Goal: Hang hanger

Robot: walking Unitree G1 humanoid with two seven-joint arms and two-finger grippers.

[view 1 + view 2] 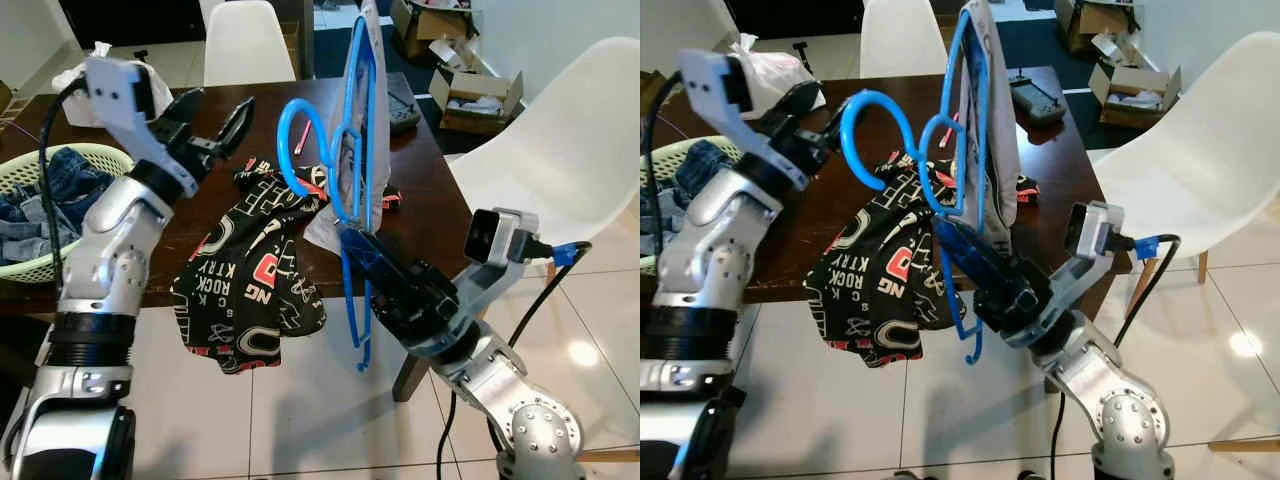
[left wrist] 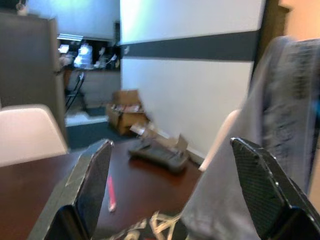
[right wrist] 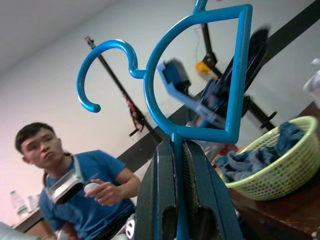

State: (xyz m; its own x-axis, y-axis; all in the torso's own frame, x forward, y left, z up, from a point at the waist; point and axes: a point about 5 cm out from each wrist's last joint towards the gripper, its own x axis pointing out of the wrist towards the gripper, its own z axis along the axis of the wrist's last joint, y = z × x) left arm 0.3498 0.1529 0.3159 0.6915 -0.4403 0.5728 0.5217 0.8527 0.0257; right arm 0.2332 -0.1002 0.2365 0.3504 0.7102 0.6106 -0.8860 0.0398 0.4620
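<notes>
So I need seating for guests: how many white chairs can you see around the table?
2. One white chair stands at the far side of the dark table; the other is at the table's right end, near the right gripper. More may be hidden outside the frame.

black printed cloth, at 9 o'clock of the blue hanger: white lettering, upright, reads "ROCK", "KTRY" and "NG"
grey garment on the hanger: dark print, too blurred to read
</notes>
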